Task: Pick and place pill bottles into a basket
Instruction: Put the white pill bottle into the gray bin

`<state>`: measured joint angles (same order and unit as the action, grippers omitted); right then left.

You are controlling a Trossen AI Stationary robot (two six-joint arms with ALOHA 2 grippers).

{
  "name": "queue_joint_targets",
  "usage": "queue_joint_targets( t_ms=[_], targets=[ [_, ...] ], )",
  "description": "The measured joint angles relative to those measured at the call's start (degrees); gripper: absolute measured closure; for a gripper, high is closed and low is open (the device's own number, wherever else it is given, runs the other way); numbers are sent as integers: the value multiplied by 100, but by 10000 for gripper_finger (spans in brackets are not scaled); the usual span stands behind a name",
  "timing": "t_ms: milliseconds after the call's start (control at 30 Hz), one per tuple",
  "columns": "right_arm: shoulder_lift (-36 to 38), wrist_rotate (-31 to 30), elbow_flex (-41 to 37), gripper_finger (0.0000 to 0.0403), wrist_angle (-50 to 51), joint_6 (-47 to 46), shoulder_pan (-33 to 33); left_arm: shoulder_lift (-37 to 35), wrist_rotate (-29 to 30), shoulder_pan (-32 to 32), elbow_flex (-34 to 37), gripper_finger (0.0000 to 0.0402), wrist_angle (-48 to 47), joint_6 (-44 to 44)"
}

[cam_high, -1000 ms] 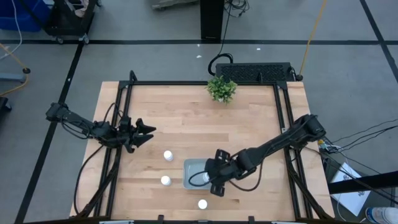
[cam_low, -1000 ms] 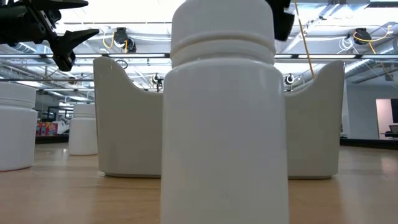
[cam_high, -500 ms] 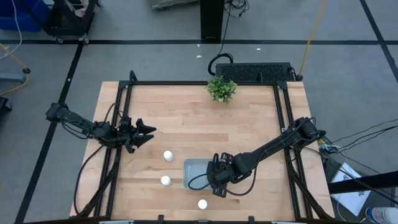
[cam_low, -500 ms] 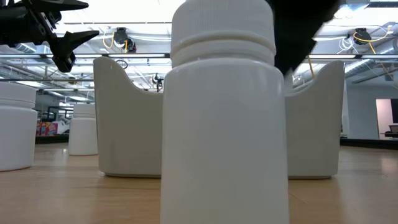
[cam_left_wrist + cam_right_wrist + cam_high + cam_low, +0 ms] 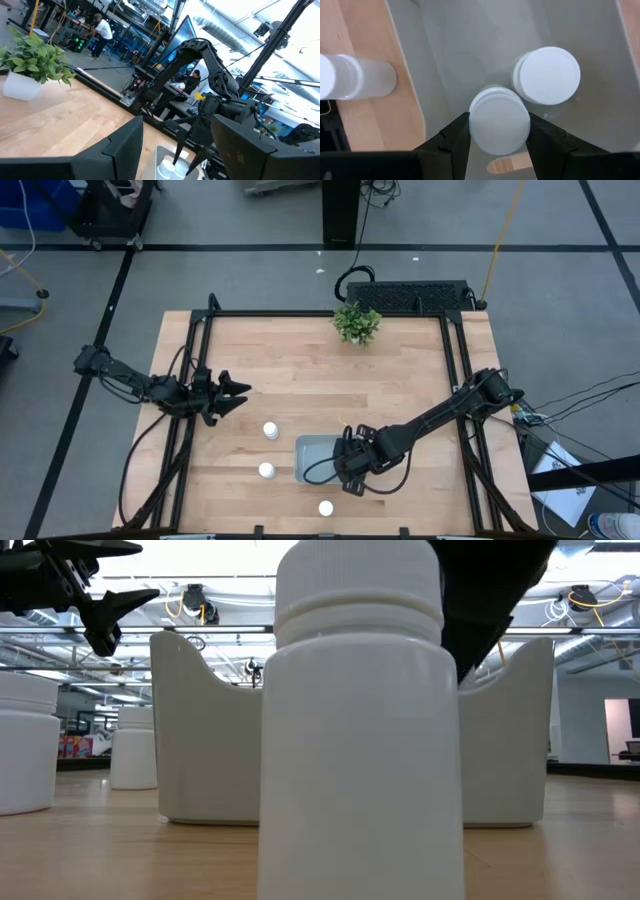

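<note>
on the wooden table (image 5: 300,385), both wrist views show the right gripper (image 5: 499,131) pinching a pill bottle (image 5: 499,127) inside the basket (image 5: 445,45).

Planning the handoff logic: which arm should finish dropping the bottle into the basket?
Right. Its jaws already grip a pill bottle inside the basket; the left gripper hovers open, away.

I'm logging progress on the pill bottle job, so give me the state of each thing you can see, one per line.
Right pincer: over the basket, shut on a bottle.
Held bottle: upright between the fingers.
Second bottle: standing upright inside the basket.
Basket: on the table, holding bottles.
Three bottles: upright on the table, outside the basket.
Left pincer: open, empty, waiting at the table's left side.
Plant: upright at the far edge.
</note>
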<state>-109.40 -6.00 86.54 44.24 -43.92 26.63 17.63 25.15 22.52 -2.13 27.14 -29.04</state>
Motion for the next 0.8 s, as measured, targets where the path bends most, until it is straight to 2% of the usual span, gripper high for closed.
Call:
queue_joint_targets(
  t_ms=[467, 567, 800],
  targets=[
    [13, 25, -293, 248, -356, -22, 9, 0, -2, 0, 0, 160, -2, -37],
    [13, 239, -295, 245, -478, 88, 11, 0, 0, 0, 0, 160, -4, -25],
    [13, 315, -299, 210, -539, 83, 11, 0, -2, 0, 0, 160, -7, -42]
  ],
)
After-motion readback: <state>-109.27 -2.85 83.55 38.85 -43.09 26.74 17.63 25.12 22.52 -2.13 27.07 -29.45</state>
